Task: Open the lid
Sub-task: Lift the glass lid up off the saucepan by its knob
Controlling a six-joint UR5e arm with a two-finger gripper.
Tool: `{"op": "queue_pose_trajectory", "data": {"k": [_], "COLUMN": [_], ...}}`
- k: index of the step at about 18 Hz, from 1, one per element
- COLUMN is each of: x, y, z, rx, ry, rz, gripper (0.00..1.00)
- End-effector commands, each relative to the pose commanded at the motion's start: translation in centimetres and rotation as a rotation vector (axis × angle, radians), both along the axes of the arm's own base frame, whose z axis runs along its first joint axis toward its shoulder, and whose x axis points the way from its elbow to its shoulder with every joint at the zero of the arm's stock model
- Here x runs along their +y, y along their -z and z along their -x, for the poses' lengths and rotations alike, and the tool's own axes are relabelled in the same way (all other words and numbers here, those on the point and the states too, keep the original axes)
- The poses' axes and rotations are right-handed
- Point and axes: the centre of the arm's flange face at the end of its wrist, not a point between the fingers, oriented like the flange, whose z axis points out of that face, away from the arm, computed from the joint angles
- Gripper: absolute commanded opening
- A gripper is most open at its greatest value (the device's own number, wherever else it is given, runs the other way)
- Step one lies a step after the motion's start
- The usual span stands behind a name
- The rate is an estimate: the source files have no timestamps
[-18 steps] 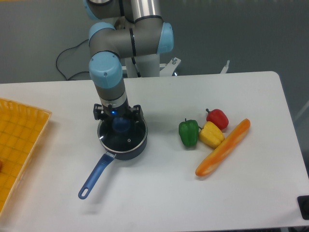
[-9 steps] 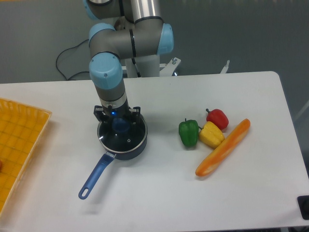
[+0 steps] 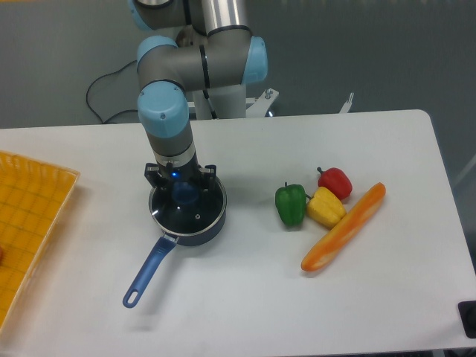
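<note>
Looking down at the gripper [image 3: 181, 181], the two fingers sit close on either side of the lid's blue knob [image 3: 183, 193], narrow enough that they seem to be clamped on it, though the wrist hides the actual contact so I can't swear to it. The arm comes straight down from above onto the middle of the pan.

The lid [image 3: 189, 209] is round clear glass with a thin silver rim, and you can spot a tiny pale vent dot toward its front. It's sitting flat on the dark blue saucepan [image 3: 208, 230], left of centre on the white table [image 3: 260, 297]; I can't make out any gap between rim and pot. The saucepan's long blue handle [image 3: 147, 273] sticks out toward the front-left.

Well off to the right there's a little veggie cluster: a green pepper [image 3: 291, 204], a yellow pepper [image 3: 326, 207] touching it, a red pepper [image 3: 335, 181] just behind, and a carrot [image 3: 343, 227] lying diagonally against the yellow one. An orange tray [image 3: 30, 216] pokes in at the left edge.
</note>
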Motion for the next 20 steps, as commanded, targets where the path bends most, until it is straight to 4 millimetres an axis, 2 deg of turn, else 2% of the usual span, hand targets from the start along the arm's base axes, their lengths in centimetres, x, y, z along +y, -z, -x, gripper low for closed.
{"op": "queue_pose_trajectory", "data": {"k": [8,11,16,20], "x": [-0.4,-1.1,-3.1,-5.2], "y": [-1.7,-2.2,-4.1,-4.1], "z": [0.5,1.5,4.9,8.1], "rx": [0.017,0.01,0.003,-0.011], "ry": [-0.002,-0.003,0.021,0.099], "rz": [-0.014,-0.002,0.008,0.018], "gripper": [0.49,0.48,0.48,0.48]}}
